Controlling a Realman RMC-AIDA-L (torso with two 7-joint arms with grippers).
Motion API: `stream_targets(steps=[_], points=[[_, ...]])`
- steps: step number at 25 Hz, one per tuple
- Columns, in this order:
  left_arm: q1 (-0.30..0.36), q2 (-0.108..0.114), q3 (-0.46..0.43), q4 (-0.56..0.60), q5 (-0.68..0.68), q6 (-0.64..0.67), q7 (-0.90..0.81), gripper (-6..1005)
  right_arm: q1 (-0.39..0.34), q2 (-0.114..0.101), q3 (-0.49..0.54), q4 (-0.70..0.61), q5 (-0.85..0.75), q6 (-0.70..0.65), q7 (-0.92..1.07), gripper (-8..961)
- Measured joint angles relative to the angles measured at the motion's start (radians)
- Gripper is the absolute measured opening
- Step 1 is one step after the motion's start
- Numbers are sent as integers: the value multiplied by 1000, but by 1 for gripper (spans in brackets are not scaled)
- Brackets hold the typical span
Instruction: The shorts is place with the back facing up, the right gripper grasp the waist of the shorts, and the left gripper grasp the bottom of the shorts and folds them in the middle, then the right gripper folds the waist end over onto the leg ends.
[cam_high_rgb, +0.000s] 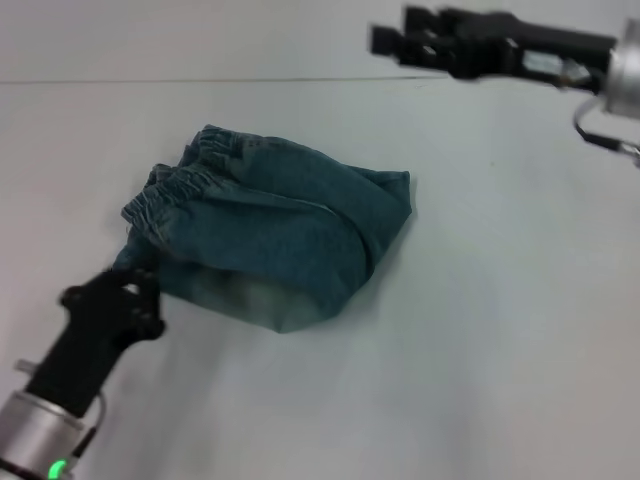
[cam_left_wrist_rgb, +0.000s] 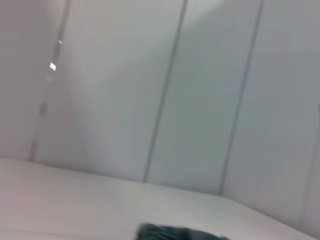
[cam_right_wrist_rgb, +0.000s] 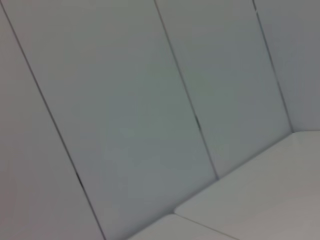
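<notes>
The blue-green denim shorts (cam_high_rgb: 280, 235) lie folded in a compact bundle in the middle of the table. The ruffled waist (cam_high_rgb: 185, 182) sits at the bundle's left end, on top. A paler layer (cam_high_rgb: 255, 298) shows along the near edge under the top fold; I cannot make out the leg ends. My left gripper (cam_high_rgb: 118, 297) is at the bundle's near-left corner, held above the table, clear of the cloth. My right gripper (cam_high_rgb: 392, 36) hangs high at the far right, well away from the shorts, open and holding nothing. A dark sliver of the shorts (cam_left_wrist_rgb: 175, 234) shows in the left wrist view.
The pale table (cam_high_rgb: 480, 330) spreads around the shorts, its far edge meeting a panelled wall (cam_high_rgb: 200, 40). The right wrist view holds only wall panels (cam_right_wrist_rgb: 125, 110) and a strip of table (cam_right_wrist_rgb: 260, 200).
</notes>
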Motion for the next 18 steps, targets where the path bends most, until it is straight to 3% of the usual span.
stream_targets(steps=[5, 8, 12, 18], points=[[28, 0, -8, 95, 11, 109, -68, 18, -101, 0, 20, 26, 62, -77, -131, 813], [-4, 6, 57, 187, 71, 123, -159, 43, -170, -12, 59, 12, 23, -220, -231, 812], [-39, 7, 180, 381, 149, 119, -420, 76, -204, -22, 82, -12, -56, -300, -277, 815], [-46, 1, 281, 580, 171, 103, -587, 127, -224, -1, 93, -54, -159, -323, -284, 820]])
